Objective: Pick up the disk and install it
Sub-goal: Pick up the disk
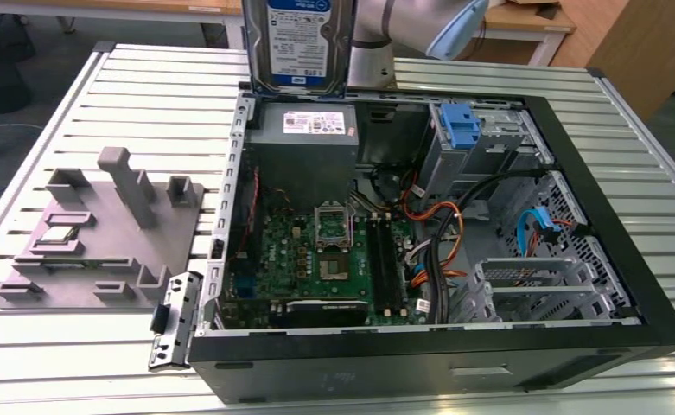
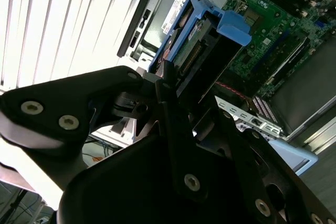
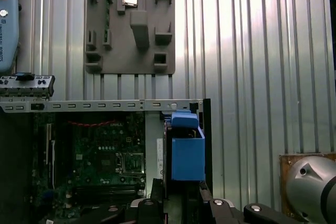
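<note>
Disk (image 1: 300, 43) is off the table (image 1: 164, 86), hanging upright on edge, label facing the exterior view. It sits at the 12 o'clock edge of the open computer case (image 1: 614, 285), above the power supply (image 1: 314, 130). In the second wrist view the gripper (image 2: 165, 77) is closed on the disk's near end, fingers pinching the flat faces between the blue rails. In my judgement this grip keeps the rails and the far end clear. The case lies on its side, open face up, which allows access from above. The blue latch (image 1: 460, 128) stands at about 1 o'clock inside the case. The grey fixture plate (image 1: 95, 233) lies at 9 o'clock, well apart.
</note>
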{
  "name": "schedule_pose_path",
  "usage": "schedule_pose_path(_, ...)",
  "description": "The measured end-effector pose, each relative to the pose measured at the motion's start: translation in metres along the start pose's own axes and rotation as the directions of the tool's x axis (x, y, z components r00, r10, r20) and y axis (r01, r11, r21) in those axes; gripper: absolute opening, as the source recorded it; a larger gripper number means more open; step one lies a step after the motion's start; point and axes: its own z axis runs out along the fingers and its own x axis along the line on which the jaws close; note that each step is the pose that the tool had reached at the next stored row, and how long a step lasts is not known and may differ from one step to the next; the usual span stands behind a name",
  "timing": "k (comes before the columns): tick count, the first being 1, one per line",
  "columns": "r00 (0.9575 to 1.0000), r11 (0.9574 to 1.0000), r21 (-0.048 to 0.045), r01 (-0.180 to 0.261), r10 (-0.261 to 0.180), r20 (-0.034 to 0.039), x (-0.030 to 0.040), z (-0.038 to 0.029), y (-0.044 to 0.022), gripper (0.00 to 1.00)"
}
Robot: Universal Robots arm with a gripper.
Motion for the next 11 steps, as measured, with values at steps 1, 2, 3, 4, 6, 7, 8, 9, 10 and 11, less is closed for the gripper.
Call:
schedule_pose_path(1, 1.0, 1.0, 0.0, 0.0, 0.0, 0.0001, 0.0, 0.0, 0.0, 0.35)
schedule_pose_path(2, 1.0, 1.0, 0.0001, 0.0, 0.0, 0.0002, 0.0, 0.0, -0.0001, 0.35)
schedule_pose_path(3, 1.0, 1.0, 0.0001, 0.0, 0.0, 0.0002, 0.0, 0.0, -0.0006, 0.35)
schedule_pose_path(4, 1.0, 1.0, 0.0001, 0.0, 0.0, 0.0002, 0.0, 0.0, -0.001, 0.35)
schedule_pose_path(6, 1.0, 1.0, 0.0001, 0.0, 0.0, 0.0002, -0.0001, 0.0001, -0.0011, 0.35)
schedule_pose_path(7, 1.0, 1.0, 0.0, 0.0, 0.0, 0.0001, -0.0001, 0.0, -0.0011, 0.35)
schedule_pose_path(8, 1.0, 1.0, 0.0001, 0.0, 0.0, 0.0002, -0.0001, 0.0, -0.0012, 0.35)
schedule_pose_path(9, 1.0, 1.0, 0.0001, 0.0, 0.0, 0.0002, -0.0001, 0.0, -0.0013, 0.35)
schedule_pose_path(10, 1.0, 1.0, 0.0001, 0.0, 0.0, 0.0001, -0.0001, 0.0, -0.0013, 0.35)
schedule_pose_path(11, 1.0, 1.0, 0.0, 0.0, 0.0, 0.0001, -0.0001, 0.0, -0.0014, 0.35)
